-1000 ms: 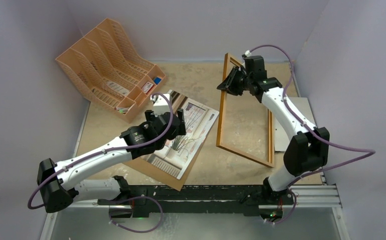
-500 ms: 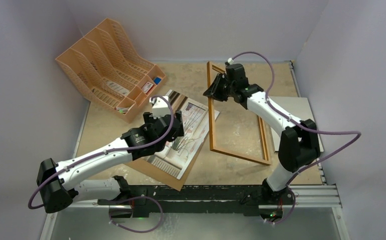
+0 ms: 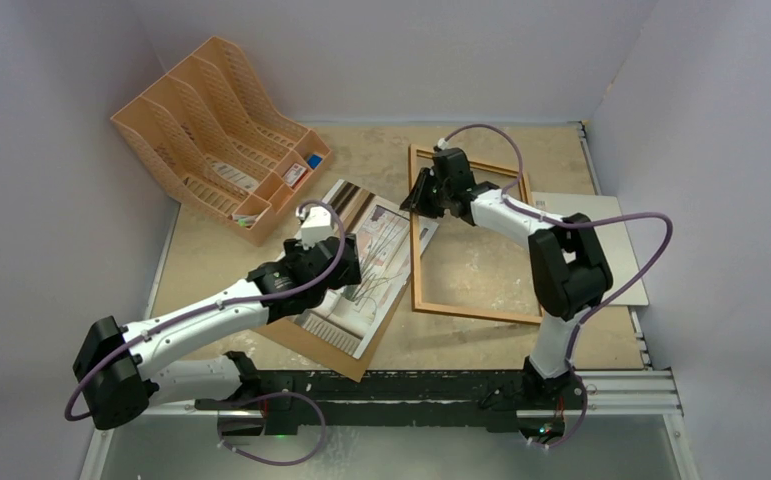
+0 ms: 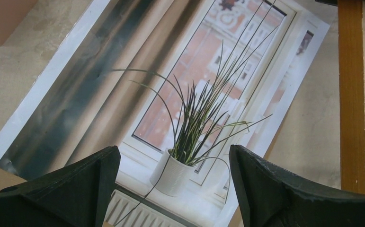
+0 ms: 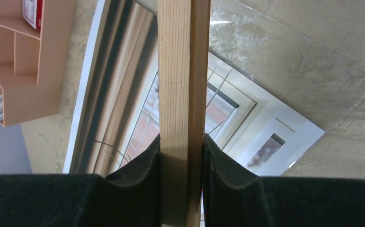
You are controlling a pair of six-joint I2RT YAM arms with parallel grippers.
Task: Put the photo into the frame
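Observation:
The photo [image 3: 391, 235] lies picture side up on a brown backing board, left of centre. My left gripper [image 3: 346, 270] hovers open and empty just above it; the left wrist view shows the potted plant on the photo [image 4: 190, 94] between my spread fingers [image 4: 76, 189]. The brown wooden frame [image 3: 476, 313] lies right of the photo. My right gripper [image 3: 419, 197] is shut on its left rail [image 5: 182, 71], which hangs over the photo's right corner [image 5: 237, 113]. That rail also shows at the right of the left wrist view [image 4: 355, 94].
An orange-tan file rack [image 3: 211, 130] stands at the back left. The brown backing board [image 3: 321, 350] sticks out under the photo toward the near edge. A pale grey-white sheet [image 3: 616, 250] lies at the right, partly under the right arm.
My right gripper has swung the frame leftward and laid it flatter, so its left rail now overlaps the photo's right corner. My left gripper has drawn back a little along the photo.

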